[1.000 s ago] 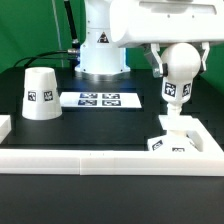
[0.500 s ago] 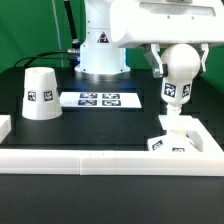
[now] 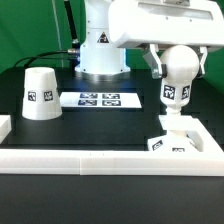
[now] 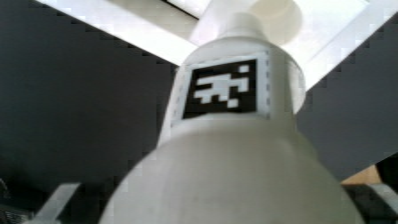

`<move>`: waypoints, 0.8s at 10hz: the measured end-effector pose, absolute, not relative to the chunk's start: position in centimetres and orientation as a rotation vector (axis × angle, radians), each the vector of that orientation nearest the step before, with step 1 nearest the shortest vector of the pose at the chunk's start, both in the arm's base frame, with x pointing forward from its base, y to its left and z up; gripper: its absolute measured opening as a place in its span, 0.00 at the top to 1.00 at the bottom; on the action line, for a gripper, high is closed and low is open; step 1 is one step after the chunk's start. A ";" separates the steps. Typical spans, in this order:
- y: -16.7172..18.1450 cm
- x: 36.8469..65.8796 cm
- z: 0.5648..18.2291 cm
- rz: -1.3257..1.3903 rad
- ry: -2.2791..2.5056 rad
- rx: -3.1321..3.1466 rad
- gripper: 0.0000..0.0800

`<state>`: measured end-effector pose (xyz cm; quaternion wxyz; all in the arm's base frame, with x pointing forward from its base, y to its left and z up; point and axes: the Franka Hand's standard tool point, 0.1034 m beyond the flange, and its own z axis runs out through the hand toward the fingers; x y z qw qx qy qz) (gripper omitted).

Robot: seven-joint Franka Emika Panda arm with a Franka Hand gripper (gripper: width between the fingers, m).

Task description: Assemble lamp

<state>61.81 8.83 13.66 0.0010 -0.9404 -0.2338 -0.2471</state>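
The round white bulb with a black-and-white tag is held with its short stem down at the flat square base at the exterior view's right. My gripper is shut on the bulb, with a dark finger on each side of it. In the wrist view the bulb fills the picture and its stem points away toward the base. The gripper shows only as dark finger edges at the corners. The cone shade stands alone at the exterior view's left.
The marker board lies flat in the middle of the black table. A long white border rail runs along the front, with short ends at both sides. The robot's white pedestal stands behind.
My gripper and the bulb in it have shifted slightly. Nothing else has moved.
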 end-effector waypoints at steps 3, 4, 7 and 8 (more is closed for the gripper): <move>9.0 61.5 13.6 -0.798 -0.739 -2.950 0.28; 9.1 61.4 13.8 -0.800 -0.742 -2.949 0.28; 9.7 61.3 13.9 -0.799 -0.749 -2.943 0.28; 9.8 61.2 13.7 -0.796 -0.752 -2.943 0.28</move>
